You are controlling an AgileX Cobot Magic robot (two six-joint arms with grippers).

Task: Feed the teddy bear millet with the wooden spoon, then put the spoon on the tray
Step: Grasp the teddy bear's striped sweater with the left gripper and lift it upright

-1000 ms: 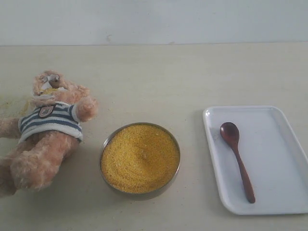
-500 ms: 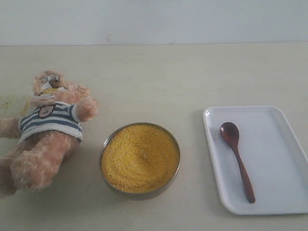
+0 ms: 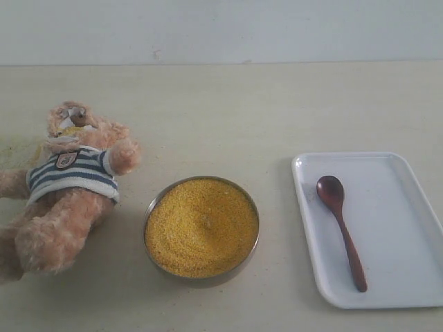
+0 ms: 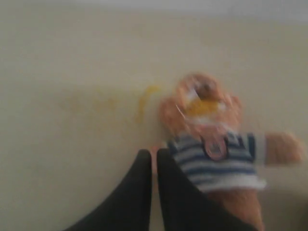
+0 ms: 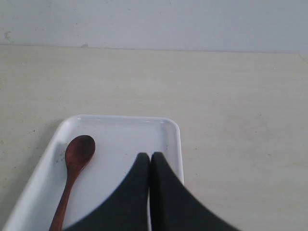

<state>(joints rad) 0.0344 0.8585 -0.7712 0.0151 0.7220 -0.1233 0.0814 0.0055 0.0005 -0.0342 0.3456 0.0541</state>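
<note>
The teddy bear (image 3: 66, 187) lies on its back at the table's left, with yellow grains on its muzzle. Millet (image 3: 201, 227) fills the round metal bowl (image 3: 149, 211) in the middle. The wooden spoon (image 3: 340, 228) lies on the white tray (image 3: 408, 228) at the right. Neither arm shows in the exterior view. In the blurred left wrist view, my left gripper (image 4: 154, 155) is shut and empty, beside the bear (image 4: 211, 139). In the right wrist view, my right gripper (image 5: 147, 158) is shut and empty above the tray (image 5: 120, 134), with the spoon (image 5: 73, 168) off to one side.
Spilled millet (image 4: 144, 101) streaks the table near the bear's head; faint grains (image 3: 28, 149) show at the far left. A pale wall (image 3: 221, 31) borders the table's back edge.
</note>
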